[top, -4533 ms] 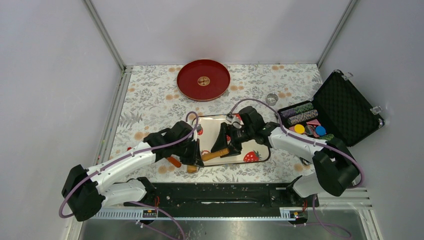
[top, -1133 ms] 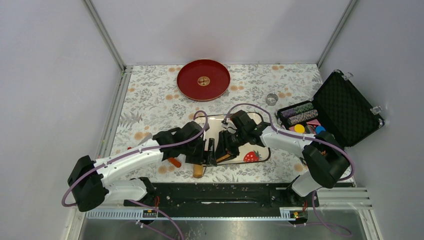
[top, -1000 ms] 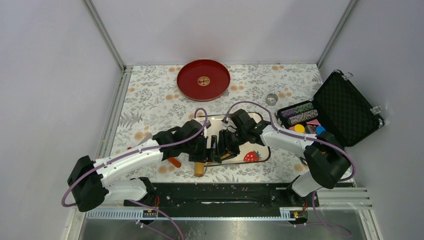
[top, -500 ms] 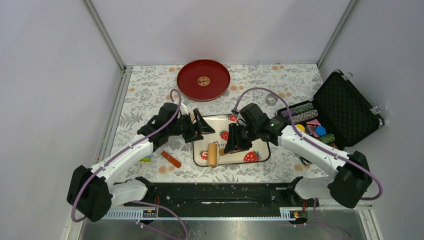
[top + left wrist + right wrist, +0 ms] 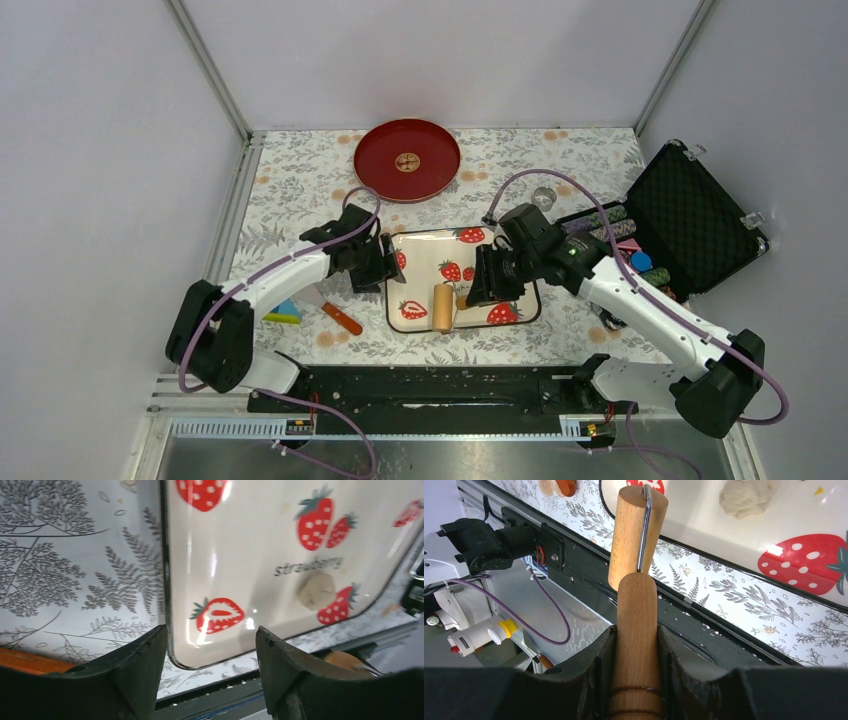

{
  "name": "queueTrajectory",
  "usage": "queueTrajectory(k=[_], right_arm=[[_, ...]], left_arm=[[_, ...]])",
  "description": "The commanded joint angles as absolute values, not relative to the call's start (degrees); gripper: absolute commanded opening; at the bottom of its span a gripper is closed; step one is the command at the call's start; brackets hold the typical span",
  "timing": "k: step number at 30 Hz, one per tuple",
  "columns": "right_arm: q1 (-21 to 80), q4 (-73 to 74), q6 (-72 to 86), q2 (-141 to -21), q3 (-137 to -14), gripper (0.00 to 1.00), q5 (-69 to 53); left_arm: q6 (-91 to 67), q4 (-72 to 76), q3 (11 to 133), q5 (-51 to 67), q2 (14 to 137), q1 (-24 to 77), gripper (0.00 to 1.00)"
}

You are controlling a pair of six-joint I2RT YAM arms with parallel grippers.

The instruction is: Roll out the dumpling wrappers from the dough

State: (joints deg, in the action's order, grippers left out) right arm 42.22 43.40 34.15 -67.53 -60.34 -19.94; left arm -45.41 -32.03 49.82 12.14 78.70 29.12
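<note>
The left tool now sits off the roller, at the left edge of the tray; the right tool is farther right.

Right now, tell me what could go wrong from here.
1. The right tool grips the roller by its handle only. The drum sits out over the tray's near rim, away from the dough piece, so it may come down on the rim rather than the dough.
2. The left tool is open over the tray's corner and holds nothing, so the glossy tray could slide under a push.
</note>
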Motion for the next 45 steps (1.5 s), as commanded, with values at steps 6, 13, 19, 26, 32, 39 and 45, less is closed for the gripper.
queueTrajectory(k=[6,13,19,26,32,39,45], right_arm=[[38.40,44.46,33.34,-64.44,-62.91,0.00,-21.93],[36.23,44.43,33.30,-64.30,-63.01,0.00,-23.73],[35.38,44.47,33.16,-64.57,-63.89,0.00,-24.73],[34.85,47.19,30.56,-65.50,-67.98,0.00,-24.57],[34.73,49.93,27.60,-64.31,-69.67,0.00,-22.23],[34.58,50.64,26.76,-63.84,-69.84,0.00,-22.89],[34.60,51.59,26.27,-62.78,-69.18,0.00,-22.02]], left_arm=[[-44.35,-26.72,48.34,10.66,86.15,29.00,0.56],[-44.57,-23.90,47.12,11.26,90.01,29.00,0.48],[-44.00,-23.62,47.93,10.64,90.87,29.00,0.44],[-43.90,-23.46,48.00,11.22,92.38,29.00,0.14],[-42.55,-23.55,46.26,11.61,91.55,29.09,0.00],[-42.27,-23.83,41.35,12.82,86.09,29.18,0.00],[-40.89,-26.13,38.33,10.70,80.30,29.27,0.00]])
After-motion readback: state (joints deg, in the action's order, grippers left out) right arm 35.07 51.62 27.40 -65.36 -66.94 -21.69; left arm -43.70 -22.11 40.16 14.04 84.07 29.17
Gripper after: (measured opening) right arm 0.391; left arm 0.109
